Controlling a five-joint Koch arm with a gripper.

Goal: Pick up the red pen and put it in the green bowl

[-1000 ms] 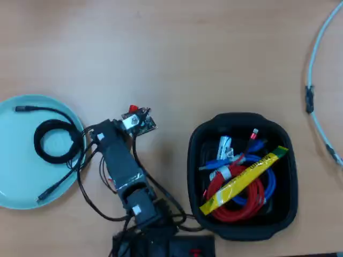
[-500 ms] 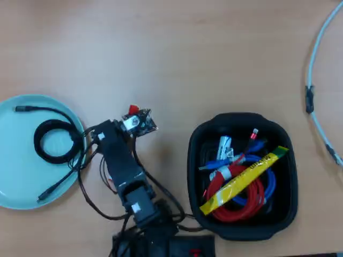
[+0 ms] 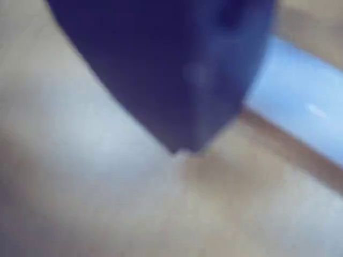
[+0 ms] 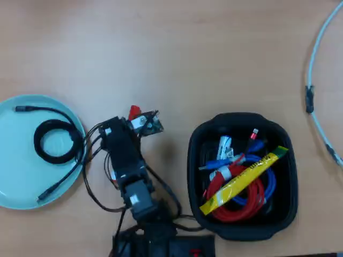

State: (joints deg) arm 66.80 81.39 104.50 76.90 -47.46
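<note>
In the overhead view the red pen's cap (image 4: 134, 112) sticks out on the left of my gripper (image 4: 141, 120), left of the table's middle. The wrist view is blurred: one dark finger (image 3: 177, 80) fills the top, and the pen's pale barrel (image 3: 303, 101) runs out from behind it to the right, just above the wood. The second jaw is hidden, but the gripper is open. The green bowl (image 4: 21, 179) lies at the left edge, a short way left of the gripper, with a coiled black cable (image 4: 53, 140) in it.
A black rounded-square tub (image 4: 241, 116) to the right of the arm holds red and blue cables and a yellow strip. A pale cable (image 4: 312, 64) curves down the far right edge. The arm's base and wires (image 4: 150, 235) are at the bottom.
The arm has swung a little to the right, away from the bowl's rim. The red cap stayed in place.
</note>
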